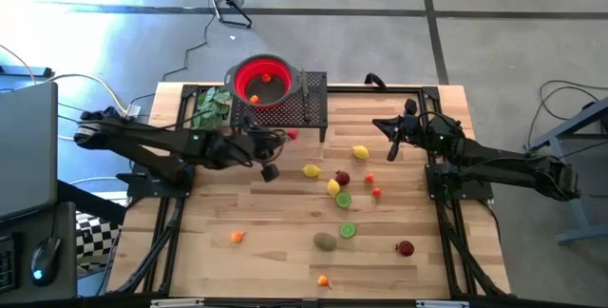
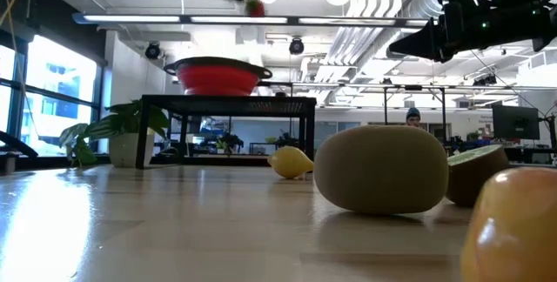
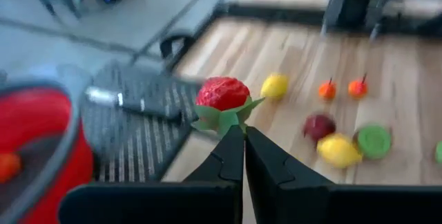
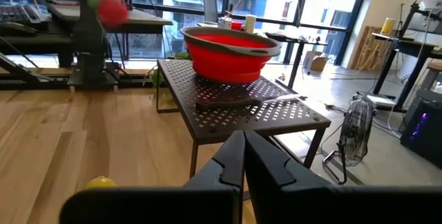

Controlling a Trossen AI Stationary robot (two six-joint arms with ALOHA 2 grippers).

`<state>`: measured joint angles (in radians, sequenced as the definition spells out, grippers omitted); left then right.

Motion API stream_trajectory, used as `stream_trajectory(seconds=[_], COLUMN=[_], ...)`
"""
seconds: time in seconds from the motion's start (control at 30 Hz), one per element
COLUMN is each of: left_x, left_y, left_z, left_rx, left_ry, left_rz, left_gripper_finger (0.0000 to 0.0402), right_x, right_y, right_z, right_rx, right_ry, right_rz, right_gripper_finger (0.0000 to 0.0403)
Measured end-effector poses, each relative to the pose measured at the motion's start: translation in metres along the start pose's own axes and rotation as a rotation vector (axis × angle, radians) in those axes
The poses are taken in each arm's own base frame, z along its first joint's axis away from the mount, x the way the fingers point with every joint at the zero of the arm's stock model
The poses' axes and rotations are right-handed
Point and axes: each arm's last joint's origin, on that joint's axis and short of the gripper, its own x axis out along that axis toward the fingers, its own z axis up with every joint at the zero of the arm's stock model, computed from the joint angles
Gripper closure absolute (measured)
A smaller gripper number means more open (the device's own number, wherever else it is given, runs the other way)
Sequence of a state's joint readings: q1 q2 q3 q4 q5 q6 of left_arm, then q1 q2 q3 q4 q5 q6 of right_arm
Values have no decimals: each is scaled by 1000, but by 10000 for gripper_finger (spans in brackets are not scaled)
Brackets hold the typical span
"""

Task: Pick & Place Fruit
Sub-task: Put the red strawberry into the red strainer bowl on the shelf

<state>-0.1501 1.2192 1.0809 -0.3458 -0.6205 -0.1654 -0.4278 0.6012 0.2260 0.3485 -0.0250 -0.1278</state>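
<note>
My two arms are dark, nearly black, built of slim tubular links with bulkier joint housings. The left arm [image 1: 152, 142] carries a small green light by the joint nearest the wire rack [image 1: 302, 99]. The right arm [image 1: 503, 167] has black cabling looped at its wrist. Each ends in flat, matte black fingers [image 3: 231, 158] with stepped, angular edges.

— Far edge of table: black perforated metal stand [image 1: 302, 106], red collapsible bowl [image 1: 249, 68] on its left end.
— Left of the stand?
— Green leafy bunch [image 1: 213, 105], just beside the bowl.
— On the stand, besides the bowl?
— Slim dark knife [image 3: 131, 100], lying flat on the mesh.
— Surface?
— Pale wood-plank table [image 1: 237, 275]. Low view: a person [image 2: 412, 117] far off in the room.
</note>
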Motion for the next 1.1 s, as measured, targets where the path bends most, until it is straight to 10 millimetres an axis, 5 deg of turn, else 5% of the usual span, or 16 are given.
stream_trajectory(seconds=[0.33, 1.1], left_x=[-10, 14], left_y=[40, 167], left_z=[21, 10], left_rx=[-23, -269], left_ry=[-115, -24], left_rz=[109, 393], left_gripper_finger=[401, 401], right_x=[0, 0], right_y=[0, 0], right_z=[0, 0], right_rx=[1, -8], right_ry=[0, 0], right_rz=[1, 0], right_gripper_finger=[399, 399])
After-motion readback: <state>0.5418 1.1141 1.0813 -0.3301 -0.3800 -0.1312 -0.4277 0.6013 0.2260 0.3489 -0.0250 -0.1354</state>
